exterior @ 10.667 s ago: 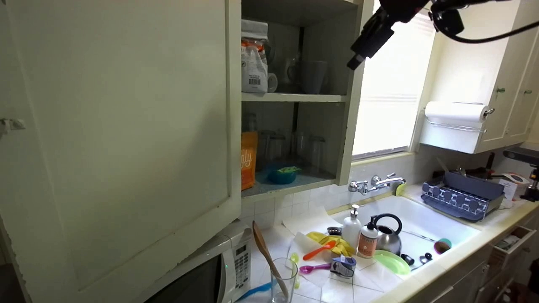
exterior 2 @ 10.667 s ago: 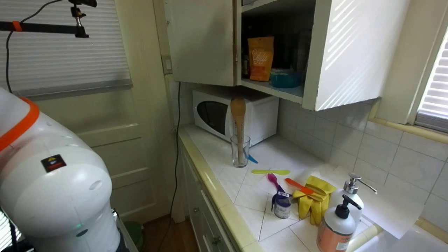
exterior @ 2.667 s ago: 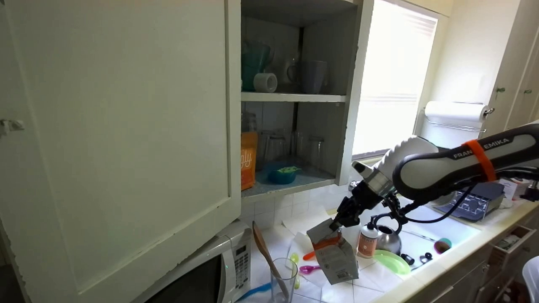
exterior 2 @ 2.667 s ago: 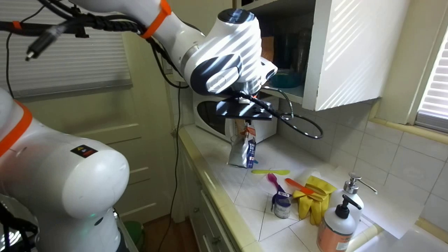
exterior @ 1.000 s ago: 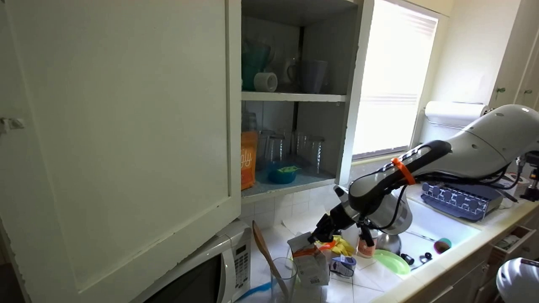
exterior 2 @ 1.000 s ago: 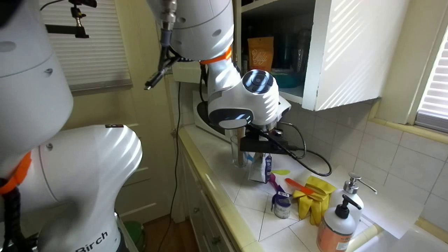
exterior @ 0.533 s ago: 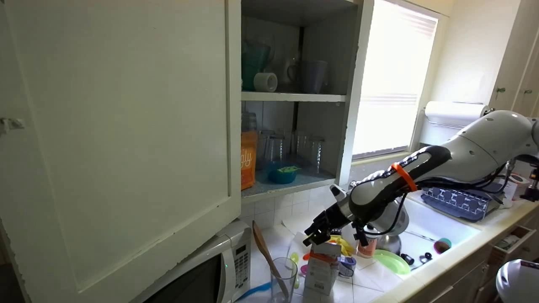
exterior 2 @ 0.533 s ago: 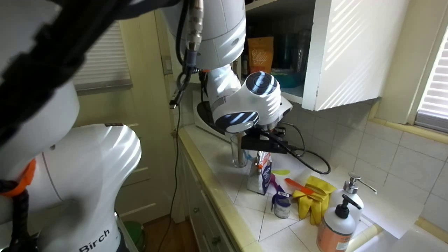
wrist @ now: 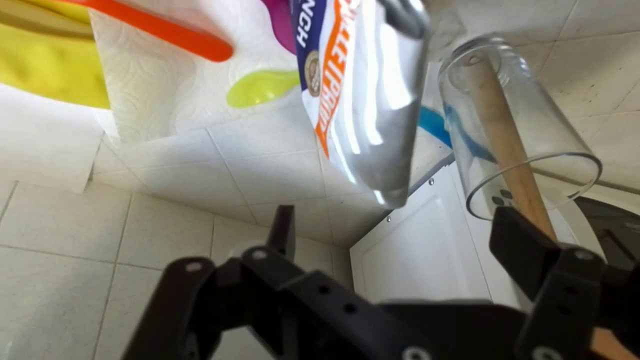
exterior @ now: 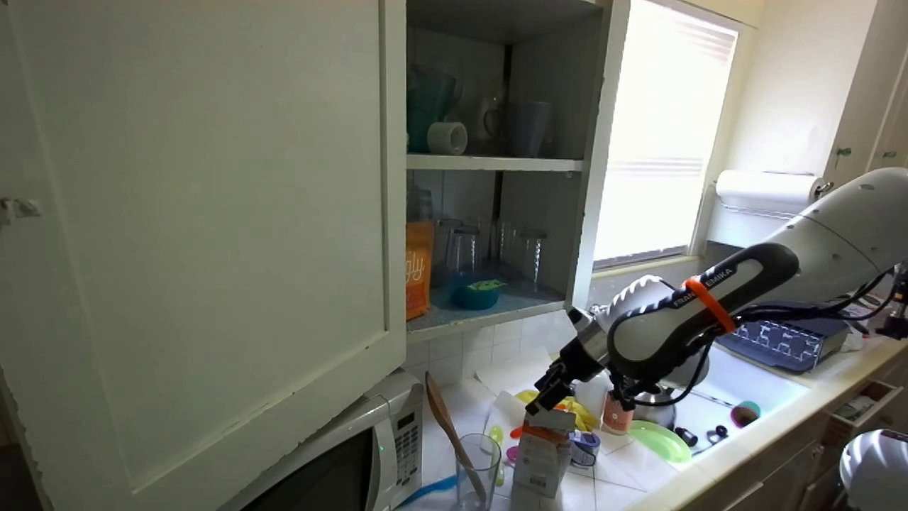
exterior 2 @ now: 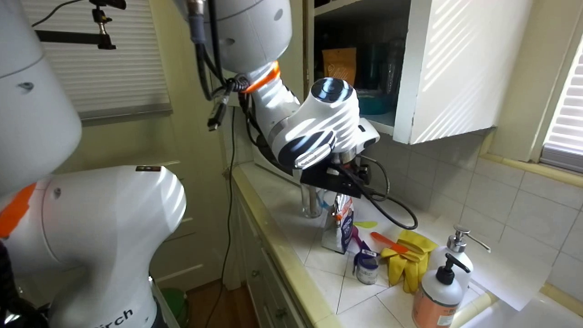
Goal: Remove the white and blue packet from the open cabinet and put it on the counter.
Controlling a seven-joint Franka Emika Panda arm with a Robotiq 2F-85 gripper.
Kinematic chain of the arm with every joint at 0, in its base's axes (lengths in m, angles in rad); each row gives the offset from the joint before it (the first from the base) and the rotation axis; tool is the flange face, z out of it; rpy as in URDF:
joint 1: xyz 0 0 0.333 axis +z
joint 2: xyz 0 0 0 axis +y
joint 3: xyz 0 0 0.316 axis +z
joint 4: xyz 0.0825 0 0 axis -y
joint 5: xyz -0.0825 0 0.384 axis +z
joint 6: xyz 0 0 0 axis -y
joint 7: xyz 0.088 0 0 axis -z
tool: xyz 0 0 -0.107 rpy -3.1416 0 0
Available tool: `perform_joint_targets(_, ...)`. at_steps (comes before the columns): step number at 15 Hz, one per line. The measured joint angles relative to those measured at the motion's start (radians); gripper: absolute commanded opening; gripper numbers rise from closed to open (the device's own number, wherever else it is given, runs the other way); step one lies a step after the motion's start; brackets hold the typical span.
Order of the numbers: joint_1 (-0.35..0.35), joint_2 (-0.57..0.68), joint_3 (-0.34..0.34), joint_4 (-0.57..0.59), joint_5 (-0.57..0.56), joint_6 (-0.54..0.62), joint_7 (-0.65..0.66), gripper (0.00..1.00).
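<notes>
The white and blue packet stands upright on the counter. It shows in both exterior views [exterior: 543, 458] [exterior 2: 336, 228]. In the wrist view the packet [wrist: 372, 95] has a silver side, an orange band and dark blue printing. My gripper is open and empty, just above and behind the packet's top in an exterior view [exterior: 537, 397]. In the wrist view the jaws [wrist: 395, 225] stand wide apart with nothing between them, and the packet is beyond the fingertips. The open cabinet [exterior: 496, 165] hangs above the counter [exterior 2: 325, 266]; no packet shows on its upper shelf.
A glass with a wooden spoon [exterior: 477, 472] stands close beside the packet. A small purple-lidded can [exterior 2: 367, 269], yellow gloves [exterior 2: 405, 262] and soap bottles [exterior 2: 439, 296] lie towards the sink. The microwave [exterior: 397, 433] and an orange bag [exterior 2: 339, 64] are near.
The packet went from the upper shelf to the counter. A second ago my gripper held it tilted; then the jaws opened and it stood upright. My gripper has since drawn back slightly.
</notes>
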Motion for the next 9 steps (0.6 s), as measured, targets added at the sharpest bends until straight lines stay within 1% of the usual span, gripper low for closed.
perform_joint_targets(2,-0.141,0.033,0.138,-0.024,-0.047,-0.030,0.077,1.00)
perform_joint_targets(4,-0.284,0.058,0.271,-0.039,-0.094,-0.036,0.138,1.00)
perform_joint_targets(6,-0.427,0.079,0.388,-0.040,-0.136,-0.061,0.190,1.00)
perform_joint_targets(7,-0.499,0.083,0.443,-0.035,-0.156,-0.111,0.214,1.00)
perform_joint_targets(9,-0.645,0.073,0.546,-0.018,-0.243,-0.259,0.298,1.00)
